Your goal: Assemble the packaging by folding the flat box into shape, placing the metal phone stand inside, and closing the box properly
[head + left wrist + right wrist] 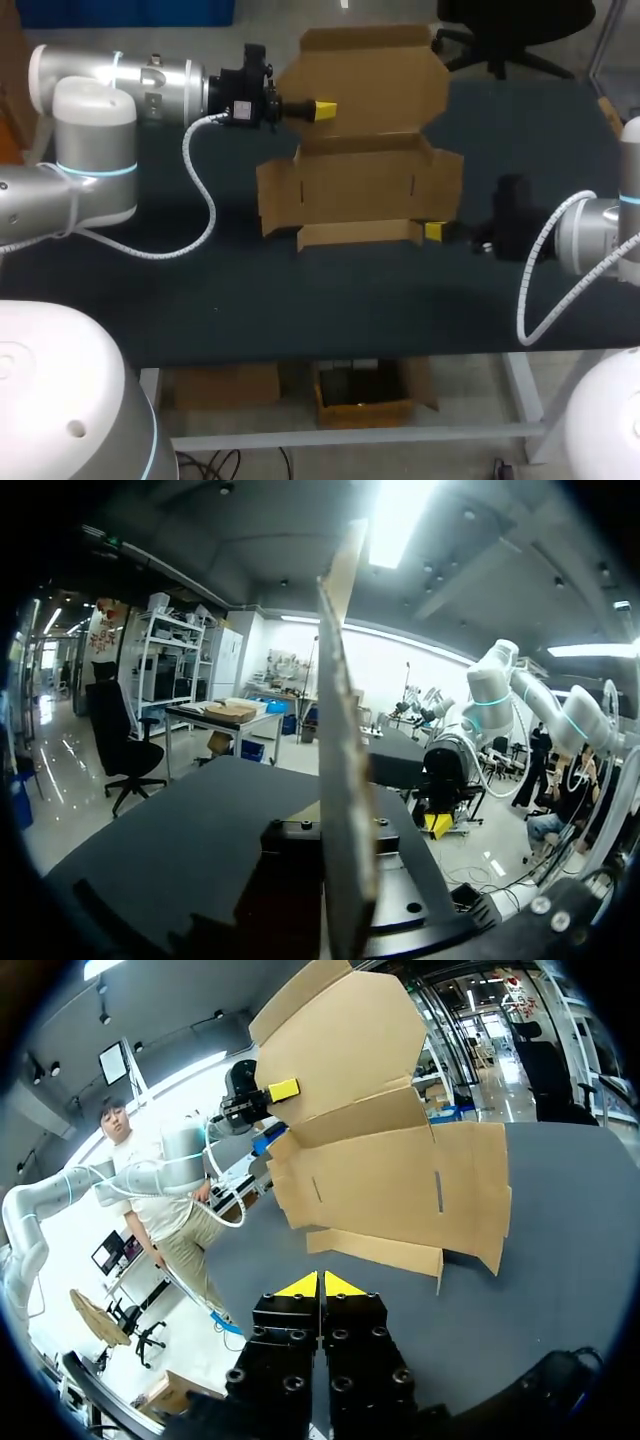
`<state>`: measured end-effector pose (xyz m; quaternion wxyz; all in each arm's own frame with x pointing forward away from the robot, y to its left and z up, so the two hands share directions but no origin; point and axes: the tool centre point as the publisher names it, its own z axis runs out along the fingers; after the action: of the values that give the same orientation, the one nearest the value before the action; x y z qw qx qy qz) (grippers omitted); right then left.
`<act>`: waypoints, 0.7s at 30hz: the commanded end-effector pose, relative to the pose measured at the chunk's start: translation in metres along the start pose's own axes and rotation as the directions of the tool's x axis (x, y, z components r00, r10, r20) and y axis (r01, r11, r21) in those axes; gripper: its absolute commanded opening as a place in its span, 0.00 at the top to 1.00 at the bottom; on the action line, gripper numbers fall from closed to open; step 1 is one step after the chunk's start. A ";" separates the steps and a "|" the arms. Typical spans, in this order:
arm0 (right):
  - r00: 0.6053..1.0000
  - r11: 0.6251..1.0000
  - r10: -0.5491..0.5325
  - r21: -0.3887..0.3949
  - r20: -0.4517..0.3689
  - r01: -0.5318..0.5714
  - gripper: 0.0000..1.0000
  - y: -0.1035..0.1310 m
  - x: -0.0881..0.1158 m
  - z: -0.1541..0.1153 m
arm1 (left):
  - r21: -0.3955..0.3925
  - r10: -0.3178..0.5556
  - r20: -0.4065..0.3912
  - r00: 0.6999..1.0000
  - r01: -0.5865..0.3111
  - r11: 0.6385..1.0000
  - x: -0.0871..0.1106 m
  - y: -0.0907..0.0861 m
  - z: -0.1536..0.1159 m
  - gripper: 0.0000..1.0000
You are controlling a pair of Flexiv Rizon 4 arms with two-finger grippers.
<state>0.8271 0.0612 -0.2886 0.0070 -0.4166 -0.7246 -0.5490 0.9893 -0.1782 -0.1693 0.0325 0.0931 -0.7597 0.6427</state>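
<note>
Dark matte table top with a flat brown corrugated cardboard box held above it, near its middle. The box is unfolded, with panels and side flaps spread as one creased sheet. Its lowest flap hangs toward the near side above the table. The panels above it rise, and the top panel with its angled flaps reaches toward the table's far edge.

Left gripper, entering from the left, has its jaws closed on the top panel. One yellow tip lies on the panel's near face, and in the left wrist view the cardboard runs edge-on between the black fingers.

Right gripper sits low at the box's near right corner, just beside the lowest flap. In its own wrist view the gripper has its yellow tips pressed together with nothing between them, and the box stands just ahead.

Table surface shows between the box and the near edge, and on both sides of the box.
</note>
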 end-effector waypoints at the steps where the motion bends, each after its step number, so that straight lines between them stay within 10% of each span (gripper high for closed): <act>1: 1.000 1.000 -0.006 0.006 0.011 0.006 1.00 0.001 0.003 0.006 | 0.011 0.002 -0.049 0.999 -0.002 1.000 -0.012 0.005 0.000 1.00; 21: 0.998 0.999 -0.035 -0.027 0.053 0.037 1.00 -0.016 0.009 0.034 | 0.008 0.061 -0.118 0.991 -0.060 0.998 -0.015 0.010 0.005 1.00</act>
<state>0.8274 0.0865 -0.3026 -0.0192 -0.4166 -0.7300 -0.5414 0.9990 -0.1812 -0.1805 0.0489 0.0397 -0.7595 0.6474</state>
